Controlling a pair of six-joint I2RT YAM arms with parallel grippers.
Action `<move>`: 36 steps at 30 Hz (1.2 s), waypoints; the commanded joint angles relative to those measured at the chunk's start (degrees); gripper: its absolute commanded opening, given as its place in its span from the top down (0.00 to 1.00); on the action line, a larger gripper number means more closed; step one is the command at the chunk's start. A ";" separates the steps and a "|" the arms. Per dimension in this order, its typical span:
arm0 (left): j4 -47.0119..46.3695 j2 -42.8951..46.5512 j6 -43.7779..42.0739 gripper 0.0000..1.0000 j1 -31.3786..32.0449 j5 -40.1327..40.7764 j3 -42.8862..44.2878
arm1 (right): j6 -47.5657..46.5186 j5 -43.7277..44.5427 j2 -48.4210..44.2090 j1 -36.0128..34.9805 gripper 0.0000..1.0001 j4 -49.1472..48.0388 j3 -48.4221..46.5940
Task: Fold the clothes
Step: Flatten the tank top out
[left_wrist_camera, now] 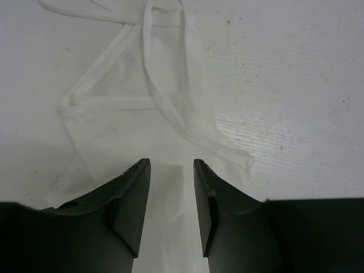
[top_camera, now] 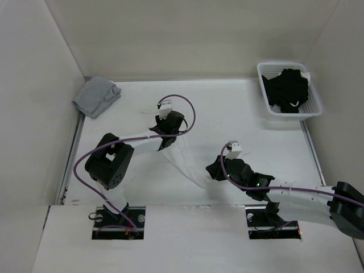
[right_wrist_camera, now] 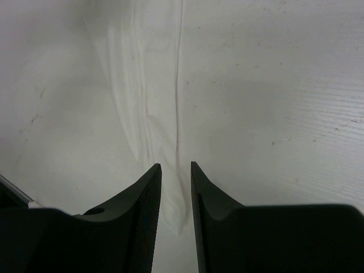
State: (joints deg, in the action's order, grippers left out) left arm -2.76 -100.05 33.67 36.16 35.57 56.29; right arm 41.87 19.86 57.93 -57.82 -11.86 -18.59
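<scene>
The clothes [top_camera: 182, 162], a thin white camisole, lie in a long crumpled strip on the white table between my two arms. In the left wrist view the clothes [left_wrist_camera: 131, 119] spread flat, their narrow straps [left_wrist_camera: 165, 62] looping ahead of the fingers. My left gripper [left_wrist_camera: 170, 165] stands open low over the fabric, which shows in the gap. It sits at the strip's far end [top_camera: 166, 135]. My right gripper [top_camera: 211, 170] is at the near end. There the clothes [right_wrist_camera: 148, 96] taper to a tip lying below the slightly open jaws of the right gripper [right_wrist_camera: 175, 166].
A grey cloth bundle [top_camera: 96, 95] sits at the back left corner. A white basket [top_camera: 310, 108] at the back right holds black garments [top_camera: 289, 86]. Walls close in the table on the left, back and right.
</scene>
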 commanded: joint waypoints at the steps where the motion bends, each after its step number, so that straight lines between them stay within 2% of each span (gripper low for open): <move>1: -0.92 -1.81 -0.97 0.65 0.79 0.82 3.82 | 0.23 -3.33 -0.72 0.56 0.68 -5.89 1.18; 15: 1.27 -7.09 -2.12 0.70 0.71 3.28 6.37 | -0.12 -3.69 -1.51 0.56 0.68 -7.13 2.86; 21: 1.27 -8.23 -2.29 0.76 0.44 3.28 6.46 | -0.12 -3.69 -0.72 0.56 0.68 -7.13 2.15; 24: 1.10 -7.18 -2.03 0.85 0.44 3.45 5.67 | -0.12 -3.69 -0.72 0.65 0.68 -7.13 2.15; 29: 1.27 0.19 -0.72 0.94 1.58 5.21 1.38 | -0.56 -3.69 -0.01 1.09 0.68 -7.13 2.07; 36: 2.85 18.37 7.01 0.95 2.99 5.12 -13.12 | -0.82 -3.69 0.95 1.09 0.67 -7.21 1.28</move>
State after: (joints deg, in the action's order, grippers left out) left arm -0.45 -89.34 35.94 38.48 38.89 47.51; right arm 41.78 16.23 58.33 -57.06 -15.66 -15.90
